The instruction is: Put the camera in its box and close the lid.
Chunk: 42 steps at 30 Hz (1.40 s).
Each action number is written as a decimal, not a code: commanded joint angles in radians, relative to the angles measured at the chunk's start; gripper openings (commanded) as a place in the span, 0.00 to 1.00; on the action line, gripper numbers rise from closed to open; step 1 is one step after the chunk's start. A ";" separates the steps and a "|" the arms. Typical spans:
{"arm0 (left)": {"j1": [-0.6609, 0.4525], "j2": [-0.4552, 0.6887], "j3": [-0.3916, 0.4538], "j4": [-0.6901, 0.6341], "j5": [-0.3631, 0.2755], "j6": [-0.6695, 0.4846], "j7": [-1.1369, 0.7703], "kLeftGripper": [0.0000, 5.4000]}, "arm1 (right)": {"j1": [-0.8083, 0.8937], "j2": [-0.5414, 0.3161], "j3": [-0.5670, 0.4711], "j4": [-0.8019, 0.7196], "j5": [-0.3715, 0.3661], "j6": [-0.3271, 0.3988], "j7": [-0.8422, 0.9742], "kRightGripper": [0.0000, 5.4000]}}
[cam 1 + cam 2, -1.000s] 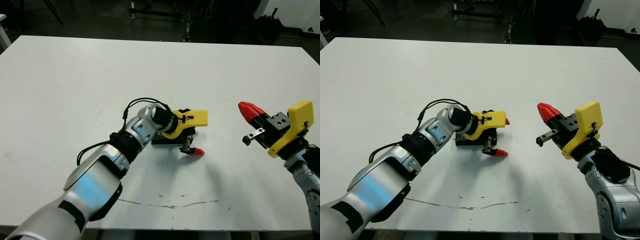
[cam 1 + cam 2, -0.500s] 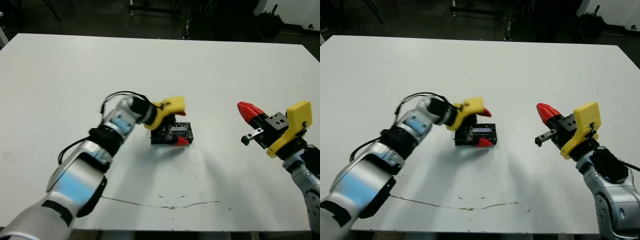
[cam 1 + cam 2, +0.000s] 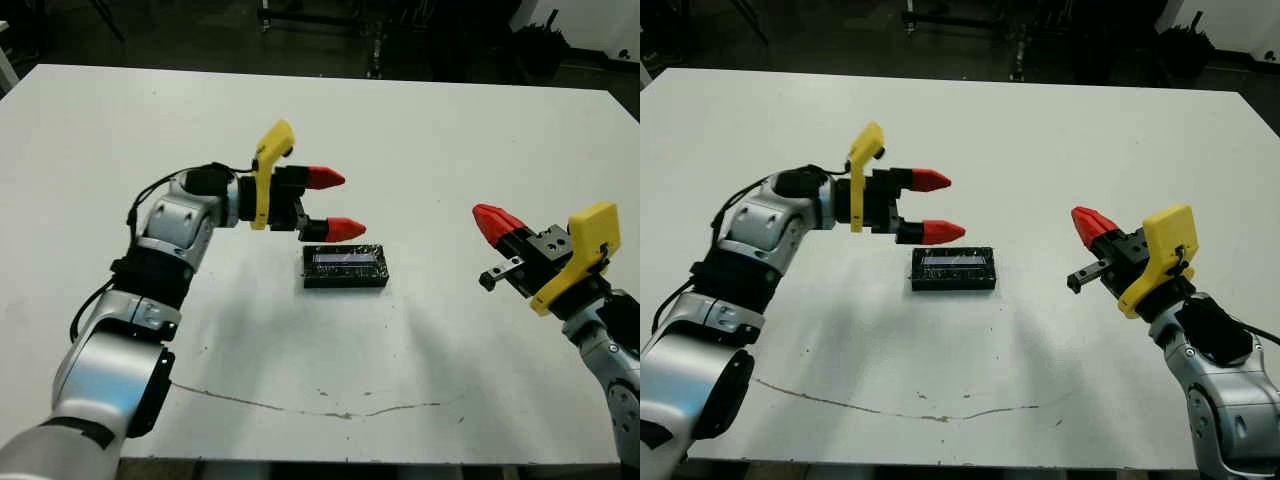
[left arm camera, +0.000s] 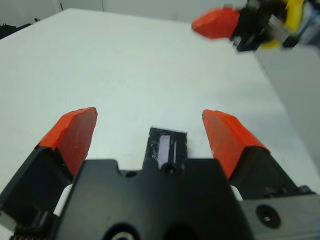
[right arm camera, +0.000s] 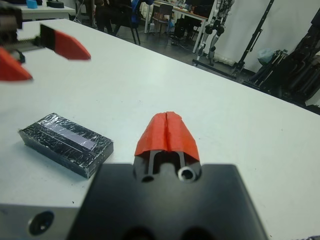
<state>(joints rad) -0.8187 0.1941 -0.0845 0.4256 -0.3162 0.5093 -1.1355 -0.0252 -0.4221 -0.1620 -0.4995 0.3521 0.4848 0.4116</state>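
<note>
The box (image 3: pixel 345 268) lies flat at the table's middle, with the lid (image 3: pixel 346 257) sitting on top, its shiny strip facing up. The camera is hidden from view. My left gripper (image 3: pixel 345 203) hovers open just behind and to the left of the box, touching nothing; the left wrist view shows the box (image 4: pixel 167 145) low between the spread fingers (image 4: pixel 75 130). Well right of the box, my right gripper (image 3: pixel 492 217) stays shut and empty, and its wrist view shows the box (image 5: pixel 67 145) off to one side.
A thin dark scratch (image 3: pixel 330 408) runs across the white table near its front edge (image 3: pixel 380 462). Stands and dark equipment (image 3: pixel 330 20) sit beyond the far edge. Bare tabletop surrounds the box on every side.
My left gripper has lifted off the box and swung back and to the left, uncovering the lidded box. The box stayed put. The right arm has not moved.
</note>
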 commanded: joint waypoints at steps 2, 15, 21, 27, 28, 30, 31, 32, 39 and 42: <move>0.097 -0.039 0.095 -0.161 -0.071 0.131 0.216 0.98 | -0.006 -0.015 0.000 0.006 -0.004 0.013 -0.002 0.00; 0.305 -0.113 -0.008 -0.484 -0.017 0.236 0.635 0.65 | -0.013 -0.008 -0.003 0.019 0.009 0.002 0.007 0.00; 0.338 -0.089 -0.110 -0.482 0.020 0.281 0.654 0.49 | -0.010 -0.010 -0.001 0.016 0.002 -0.003 0.004 0.00; 0.350 -0.082 -0.186 -0.447 0.040 0.318 0.647 0.33 | -0.007 -0.006 0.002 0.015 0.001 -0.006 0.003 0.00; 0.351 -0.082 -0.197 -0.436 0.043 0.322 0.645 0.30 | -0.007 -0.004 0.001 0.014 0.001 -0.001 -0.001 0.00; 0.356 -0.079 -0.216 -0.413 0.052 0.316 0.639 0.24 | -0.005 -0.003 0.003 0.008 -0.003 0.006 -0.009 0.00; 0.357 -0.076 -0.226 -0.402 0.061 0.314 0.639 0.22 | -0.005 -0.002 0.004 0.005 -0.002 0.010 -0.012 0.00; 0.359 -0.075 -0.236 -0.393 0.068 0.317 0.639 0.19 | -0.003 -0.002 0.005 0.003 -0.003 0.010 -0.013 0.00; 0.373 -0.064 -0.250 -0.364 0.077 0.319 0.621 0.02 | 0.003 -0.005 0.006 0.004 -0.006 -0.002 -0.011 0.00; 0.375 -0.059 -0.244 -0.380 0.069 0.332 0.616 0.00 | 0.005 -0.006 0.008 0.006 -0.009 -0.008 -0.007 0.00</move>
<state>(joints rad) -0.4832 0.1133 -0.3086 0.0183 -0.2530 0.7888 -0.5063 -0.0274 -0.4209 -0.1558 -0.4948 0.3503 0.4841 0.4050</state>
